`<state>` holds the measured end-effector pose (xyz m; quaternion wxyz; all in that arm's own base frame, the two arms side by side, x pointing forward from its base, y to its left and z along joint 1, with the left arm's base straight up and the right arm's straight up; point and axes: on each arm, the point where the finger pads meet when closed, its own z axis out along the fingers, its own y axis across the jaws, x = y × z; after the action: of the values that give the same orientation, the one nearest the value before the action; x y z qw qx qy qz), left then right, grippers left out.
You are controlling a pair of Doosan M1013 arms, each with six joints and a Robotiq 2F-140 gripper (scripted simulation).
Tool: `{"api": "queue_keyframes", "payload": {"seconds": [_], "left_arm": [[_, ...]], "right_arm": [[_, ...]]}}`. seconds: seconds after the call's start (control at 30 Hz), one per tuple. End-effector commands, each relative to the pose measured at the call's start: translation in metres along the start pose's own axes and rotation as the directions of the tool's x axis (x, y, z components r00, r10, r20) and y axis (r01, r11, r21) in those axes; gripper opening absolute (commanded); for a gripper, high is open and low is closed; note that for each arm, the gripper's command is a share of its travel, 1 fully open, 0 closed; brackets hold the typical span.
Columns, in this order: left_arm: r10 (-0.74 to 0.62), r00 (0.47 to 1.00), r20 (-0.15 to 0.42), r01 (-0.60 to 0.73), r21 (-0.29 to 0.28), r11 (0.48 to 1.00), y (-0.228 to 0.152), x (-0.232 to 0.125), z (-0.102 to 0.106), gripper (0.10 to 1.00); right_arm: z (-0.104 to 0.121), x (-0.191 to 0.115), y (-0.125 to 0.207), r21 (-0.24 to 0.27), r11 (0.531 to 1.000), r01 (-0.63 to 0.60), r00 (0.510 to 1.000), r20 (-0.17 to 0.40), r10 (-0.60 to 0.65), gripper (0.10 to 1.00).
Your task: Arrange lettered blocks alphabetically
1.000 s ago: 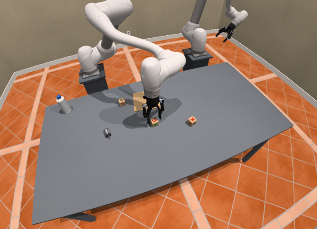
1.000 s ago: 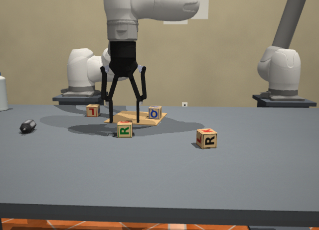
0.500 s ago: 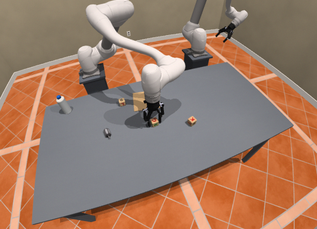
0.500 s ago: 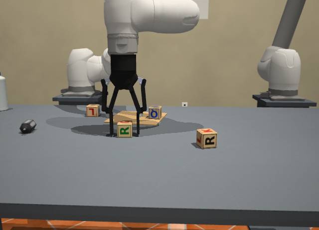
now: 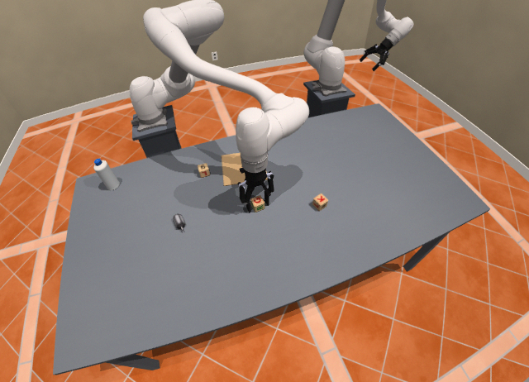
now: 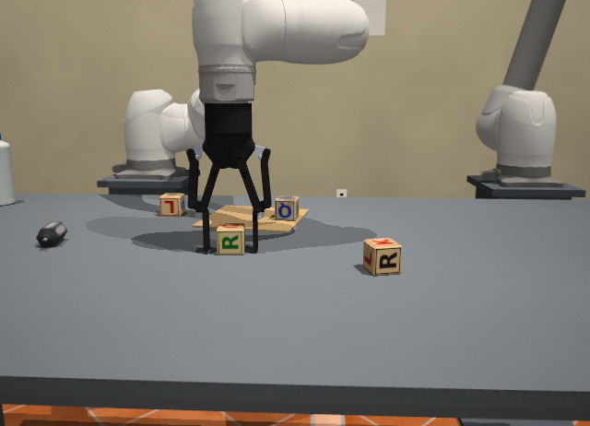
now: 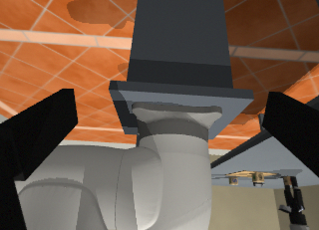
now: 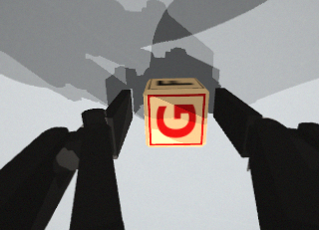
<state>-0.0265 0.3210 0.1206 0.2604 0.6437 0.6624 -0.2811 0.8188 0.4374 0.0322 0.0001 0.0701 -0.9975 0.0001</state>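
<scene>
Straddling the G block [image 5: 257, 204] [image 6: 230, 241] [image 8: 176, 119] on the table, the right gripper [image 5: 258, 207] [image 6: 230, 251] [image 8: 172, 103] stands half open, fingertips either side with slim gaps, nothing gripped, lined up to close!

Beige walls [image 5: 77, 40] [image 6: 418, 78] — one with a small outlet [image 5: 215, 55] [image 6: 341, 193] — meet a floor [image 5: 273, 327] [image 7: 30, 66] of orange tiles crossed by paler bands.
</scene>
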Motion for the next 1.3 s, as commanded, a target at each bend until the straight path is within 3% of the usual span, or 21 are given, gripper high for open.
{"api": "queue_keyframes", "payload": {"seconds": [0.0, 0.77, 0.8, 1.27], "left_arm": [[0.0, 1.0, -0.001, 0.0, 0.0, 1.0, -0.0001, 0.0, -0.0005, 1.0], [0.0, 1.0, -0.001, 0.0, 0.0, 1.0, -0.0001, 0.0, -0.0005, 1.0], [0.0, 1.0, -0.001, 0.0, 0.0, 1.0, -0.0001, 0.0, -0.0005, 1.0], [0.0, 1.0, -0.001, 0.0, 0.0, 1.0, -0.0001, 0.0, -0.0005, 1.0]], "right_arm": [[-0.0014, -0.0004, 0.0003, -0.001, 1.0, 0.0, 1.0, 0.001, 0.0, 0.55], [-0.0014, -0.0004, 0.0003, -0.001, 1.0, 0.0, 1.0, 0.001, 0.0, 0.55], [-0.0014, -0.0004, 0.0003, -0.001, 1.0, 0.0, 1.0, 0.001, 0.0, 0.439], [-0.0014, -0.0004, 0.0003, -0.001, 1.0, 0.0, 1.0, 0.001, 0.0, 0.439]]}}
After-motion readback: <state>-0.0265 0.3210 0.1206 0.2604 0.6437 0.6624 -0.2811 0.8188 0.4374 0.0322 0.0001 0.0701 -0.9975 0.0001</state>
